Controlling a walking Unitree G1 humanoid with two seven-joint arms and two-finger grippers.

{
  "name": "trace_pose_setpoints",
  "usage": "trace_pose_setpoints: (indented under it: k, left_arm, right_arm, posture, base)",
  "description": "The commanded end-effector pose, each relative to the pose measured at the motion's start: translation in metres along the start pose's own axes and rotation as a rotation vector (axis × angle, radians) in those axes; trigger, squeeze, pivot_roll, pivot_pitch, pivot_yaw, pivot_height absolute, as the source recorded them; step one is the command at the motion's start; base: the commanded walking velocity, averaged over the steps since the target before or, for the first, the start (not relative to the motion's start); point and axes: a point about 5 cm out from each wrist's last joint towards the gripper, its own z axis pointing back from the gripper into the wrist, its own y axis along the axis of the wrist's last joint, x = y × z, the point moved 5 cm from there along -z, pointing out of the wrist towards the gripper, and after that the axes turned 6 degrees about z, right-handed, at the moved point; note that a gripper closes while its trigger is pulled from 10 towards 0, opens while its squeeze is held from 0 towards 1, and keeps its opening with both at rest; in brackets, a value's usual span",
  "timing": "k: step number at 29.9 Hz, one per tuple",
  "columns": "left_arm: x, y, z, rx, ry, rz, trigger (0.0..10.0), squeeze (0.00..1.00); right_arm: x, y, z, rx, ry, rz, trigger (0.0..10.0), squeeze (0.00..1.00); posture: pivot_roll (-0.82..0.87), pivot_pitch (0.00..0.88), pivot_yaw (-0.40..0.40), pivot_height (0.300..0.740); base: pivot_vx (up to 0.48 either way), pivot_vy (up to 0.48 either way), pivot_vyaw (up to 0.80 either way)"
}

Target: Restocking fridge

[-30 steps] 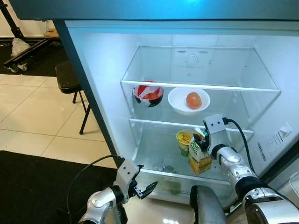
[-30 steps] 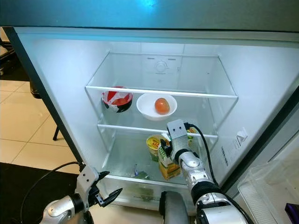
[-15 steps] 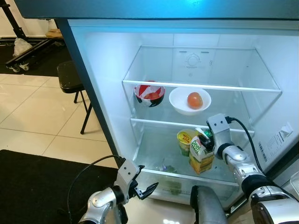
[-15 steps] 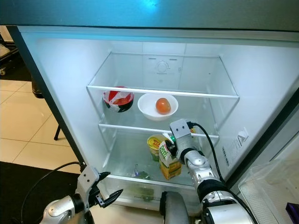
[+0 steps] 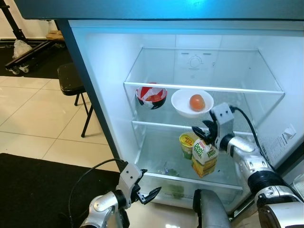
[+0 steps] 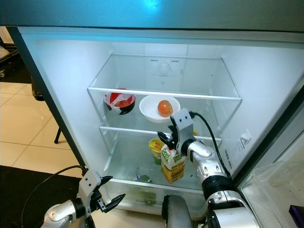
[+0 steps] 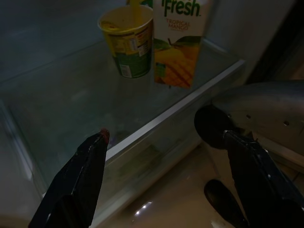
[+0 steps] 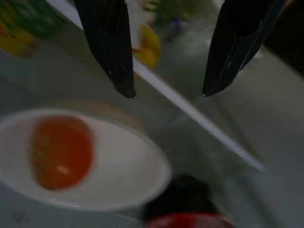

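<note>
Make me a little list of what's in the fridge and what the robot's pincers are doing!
Middle shelf: red and white bowl; white bowl holding an orange fruit
Lower shelf: yellow cup next to the juice carton
Right pincer: open, just above the juice carton
Left pincer: open, low, in front of the fridge's bottom edge
Outside the fridge: black stool on the tiled floor

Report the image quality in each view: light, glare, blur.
Left and right eye views: sharp, the white fridge interior brightly lit, blue-white glare along the top edge. Left wrist view: dim and shadowed, though the mango juice carton reads clearly. Right wrist view: soft and blurred, the white bowl with its orange-red fruit out of focus.
</note>
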Motion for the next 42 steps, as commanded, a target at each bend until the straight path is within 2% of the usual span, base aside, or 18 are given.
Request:
trace_pose_setpoints:
  k: [1, 4, 7, 8, 10, 11, 13, 14, 17, 24, 26, 31, 32, 37, 42]
  left_arm:
    - [0.001, -0.002, 0.002, -0.005, -0.001, 0.007, 10.0, 0.0]
    - [0.001, -0.002, 0.001, -0.005, -0.004, 0.008, 10.0, 0.0]
    - [0.002, -0.002, 0.0, -0.005, -0.008, 0.008, 10.0, 0.0]
    - [0.002, -0.002, 0.0, -0.005, -0.008, 0.008, 10.0, 0.0]
    - [0.002, -0.002, 0.0, -0.006, -0.01, 0.009, 10.0, 0.0]
    - [0.002, -0.002, 0.0, -0.006, -0.01, 0.009, 10.0, 0.0]
    - [0.002, -0.002, 0.0, -0.006, -0.01, 0.009, 10.0, 0.0]
    - [0.003, -0.002, 0.0, -0.006, -0.011, 0.01, 10.0, 0.0]
    - [0.004, -0.002, -0.001, -0.005, -0.013, 0.011, 10.0, 0.0]
    - [0.005, -0.001, -0.002, 0.005, -0.011, 0.02, 10.0, 0.0]
    - [0.005, -0.001, -0.002, 0.005, -0.011, 0.02, 10.0, 0.0]
    - [0.004, -0.003, 0.0, 0.01, 0.006, 0.03, 10.0, 0.0]
    - [0.002, -0.005, 0.005, 0.009, 0.023, 0.036, 10.0, 0.0]
    - [0.0, -0.008, 0.01, 0.008, 0.039, 0.043, 10.0, 0.0]
    - [-0.001, -0.015, 0.017, -0.006, 0.06, 0.054, 10.0, 0.0]
  right_arm:
    - [-0.006, -0.003, 0.001, 0.0, 0.032, -0.024, 10.0, 0.0]
    - [-0.028, -0.002, 0.005, 0.025, 0.182, -0.044, 10.0, 0.0]
    - [-0.066, -0.004, 0.015, 0.042, 0.393, -0.052, 10.0, 0.0]
    - [-0.066, -0.004, 0.015, 0.042, 0.393, -0.052, 10.0, 0.0]
    - [-0.087, -0.005, 0.02, 0.054, 0.492, -0.07, 10.0, 0.0]
    - [-0.096, -0.005, 0.021, 0.061, 0.522, -0.082, 10.0, 0.0]
    - [-0.096, -0.005, 0.021, 0.061, 0.522, -0.082, 10.0, 0.0]
    - [-0.104, -0.005, 0.02, 0.072, 0.54, -0.093, 10.0, 0.0]
    - [-0.117, -0.006, 0.015, 0.098, 0.551, -0.159, 10.0, 0.0]
    - [-0.122, -0.004, 0.01, 0.122, 0.534, -0.244, 10.0, 0.0]
    - [-0.122, -0.004, 0.01, 0.122, 0.534, -0.244, 10.0, 0.0]
    - [-0.115, -0.017, 0.012, 0.075, 0.484, -0.285, 10.0, 0.0]
    - [-0.111, -0.022, 0.016, 0.062, 0.472, -0.31, 10.0, 0.0]
    - [-0.111, -0.018, 0.021, 0.087, 0.499, -0.335, 10.0, 0.0]
    - [-0.115, -0.013, 0.026, 0.119, 0.546, -0.364, 10.0, 0.0]
  posture:
    - [-0.08, 0.0, -0.023, 0.485]
    - [-0.08, 0.0, -0.023, 0.485]
    - [-0.08, 0.0, -0.024, 0.485]
    - [-0.08, 0.0, -0.024, 0.485]
    - [-0.08, 0.0, -0.024, 0.485]
    - [-0.08, 0.0, -0.024, 0.485]
    - [-0.08, 0.0, -0.024, 0.485]
    - [-0.08, 0.0, -0.025, 0.485]
    - [-0.07, 0.0, -0.024, 0.485]
    - [-0.06, 0.0, -0.027, 0.485]
    - [-0.06, 0.0, -0.027, 0.485]
    - [-0.06, 0.0, -0.028, 0.485]
    - [-0.07, 0.0, -0.028, 0.485]
    - [-0.07, 0.0, -0.026, 0.485]
    - [-0.06, 0.0, -0.028, 0.505]
  base:
    - [0.0, 0.0, 0.0]
    - [0.0, 0.0, 0.0]
    - [0.0, 0.0, 0.0]
    - [0.0, 0.0, 0.0]
    - [0.0, 0.0, 0.0]
    - [0.0, 0.0, 0.0]
    - [0.0, 0.0, 0.0]
    - [0.0, 0.0, 0.0]
    - [0.0, 0.0, 0.0]
    - [0.0, 0.0, 0.0]
    - [0.0, 0.0, 0.0]
    - [0.0, 0.0, 0.0]
    - [0.0, 0.0, 0.0]
    - [0.0, 0.0, 0.0]
    - [0.0, 0.0, 0.0]
